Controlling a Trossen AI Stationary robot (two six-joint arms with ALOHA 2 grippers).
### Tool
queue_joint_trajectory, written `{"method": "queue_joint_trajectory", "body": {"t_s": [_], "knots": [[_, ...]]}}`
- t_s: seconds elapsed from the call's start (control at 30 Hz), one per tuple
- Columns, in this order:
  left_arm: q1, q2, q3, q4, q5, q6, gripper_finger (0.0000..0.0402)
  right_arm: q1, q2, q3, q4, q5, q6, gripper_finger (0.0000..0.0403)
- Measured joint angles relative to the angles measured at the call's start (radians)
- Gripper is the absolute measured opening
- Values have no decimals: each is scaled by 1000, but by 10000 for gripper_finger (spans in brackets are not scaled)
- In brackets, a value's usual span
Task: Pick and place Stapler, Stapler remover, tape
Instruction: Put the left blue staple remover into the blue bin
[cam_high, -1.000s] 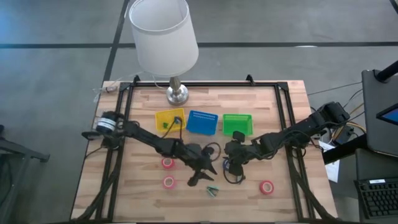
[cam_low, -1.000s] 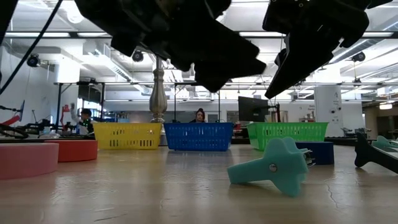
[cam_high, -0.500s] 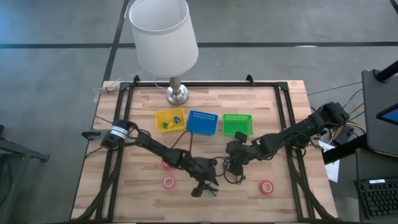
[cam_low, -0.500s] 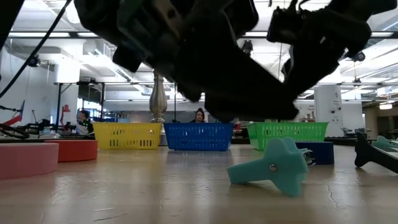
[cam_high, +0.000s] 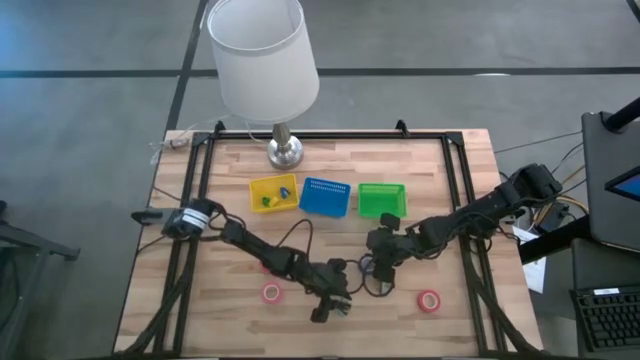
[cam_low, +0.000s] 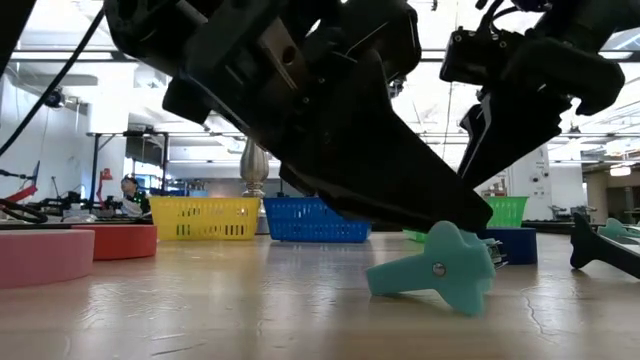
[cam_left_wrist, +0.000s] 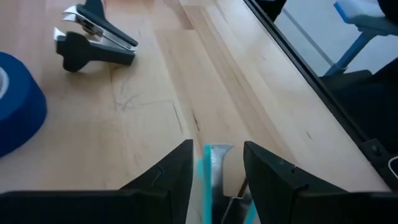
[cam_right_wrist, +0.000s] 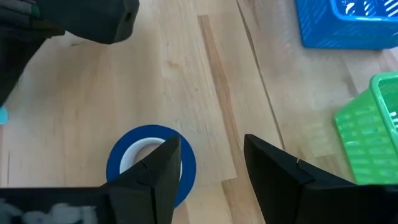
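Down near the table's front edge, the left gripper (cam_high: 333, 304) has its fingers (cam_left_wrist: 166, 177) spread apart around the teal remover (cam_low: 440, 268), which lies on the wood between them without being clamped. Ahead of it lie a black remover (cam_left_wrist: 93, 41) and the blue tape (cam_left_wrist: 18, 112). Just beside it, toward the trays, the right gripper (cam_high: 380, 262) hangs with fingers (cam_right_wrist: 155, 171) parted directly over that same blue tape, which lies flat on the wood. One red tape (cam_high: 271, 293) sits to the left gripper's left, another red tape (cam_high: 429, 300) well off to its right. Beyond both grippers stand the yellow tray (cam_high: 272, 193), blue tray (cam_high: 325, 197) and green tray (cam_high: 382, 199) in a row, the lamp (cam_high: 263, 60) behind them.
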Motion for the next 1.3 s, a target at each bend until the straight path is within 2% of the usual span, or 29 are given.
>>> {"method": "queue_joint_trajectory", "body": {"t_s": [0.3, 0.53, 0.67, 0.9, 1.17, 1.3], "knots": [[-9, 0, -2, -53, -59, -8, 145, 0, 0, 0, 2, 0, -47, 171], [-10, 1, -2, -60, -60, 10, 138, 0, 0, 0, 3, 0, -41, 171], [-10, 0, 0, -87, -56, 12, 111, 0, 0, 0, 4, 0, -29, 171], [-9, -2, 0, -95, -53, 64, 36, 0, 0, 0, 5, 0, 15, 171], [-3, -38, 9, -130, -131, 161, 29, 0, 0, 0, 5, 0, 17, 171], [12, -130, 9, -259, -292, 233, 40, 0, 0, -3, 4, 0, 17, 171]]}}
